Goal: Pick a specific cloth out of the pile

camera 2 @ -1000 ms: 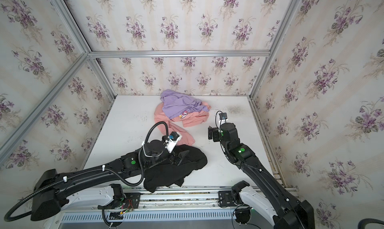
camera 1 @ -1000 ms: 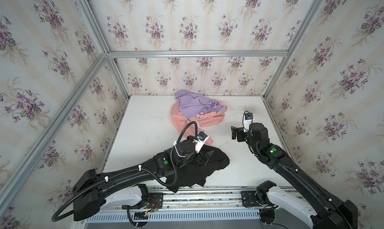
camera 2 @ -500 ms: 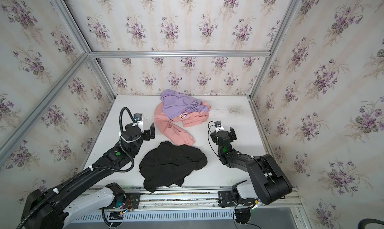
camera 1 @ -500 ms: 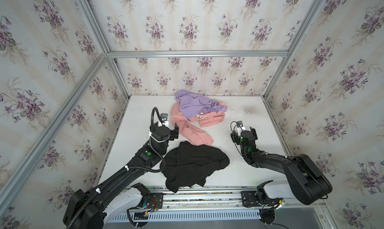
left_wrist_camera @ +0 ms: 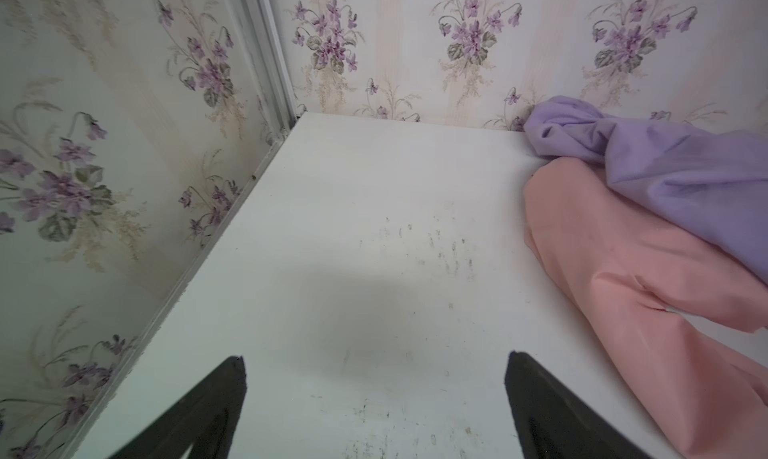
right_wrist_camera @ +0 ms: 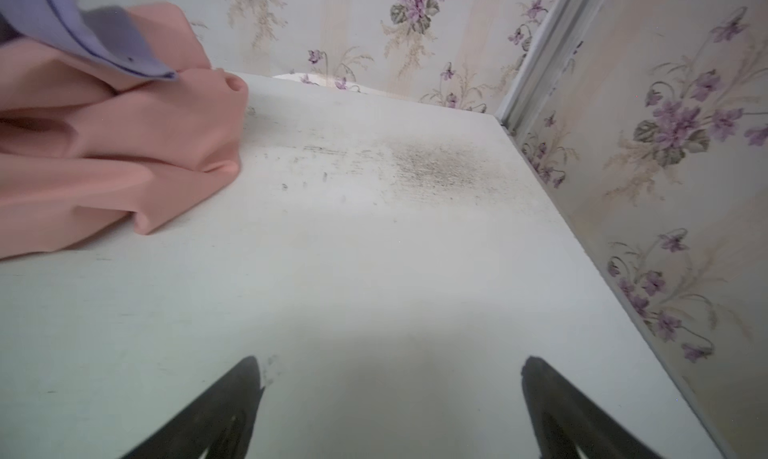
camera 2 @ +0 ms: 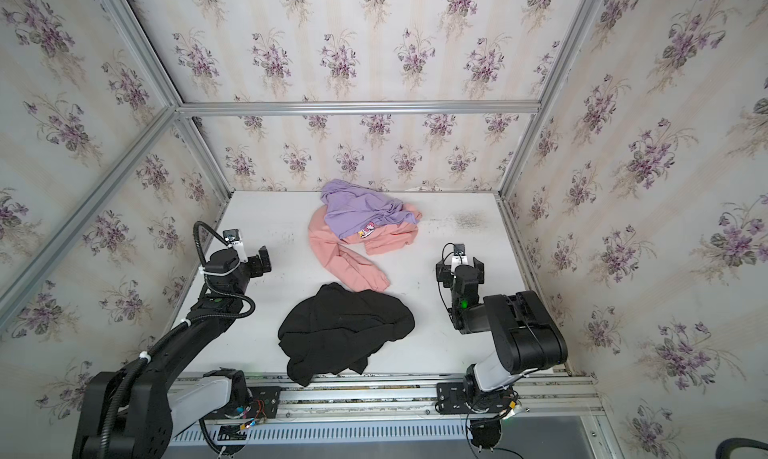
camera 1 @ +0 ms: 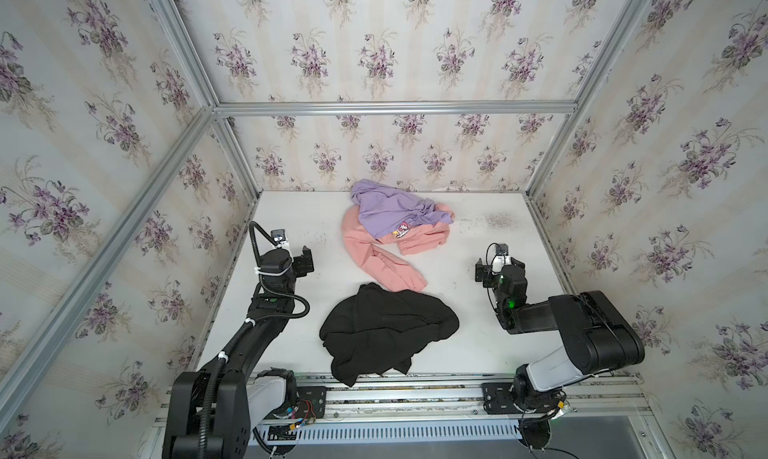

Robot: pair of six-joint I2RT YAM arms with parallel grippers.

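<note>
Centrally, the black cloth (camera 1: pixel 388 332) lies crumpled at the near edge of the table (camera 1: pixel 316 211), untouched, apart from both grippers. The left gripper (left_wrist_camera: pixel 374 361) and right gripper (right_wrist_camera: pixel 390 361) flank it, jaws spread wide and empty; the pile (camera 1: pixel 395 228) lies beyond.

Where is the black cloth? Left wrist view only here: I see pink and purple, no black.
Observer: The black cloth lies by the front rail, just in front of the pink cloth.
Operator: Right gripper on it?
Observer: No. The right gripper is open and empty over bare table.
Operator: Lying flat?
Observer: Crumpled; its near corner overhangs the table edge.
</note>
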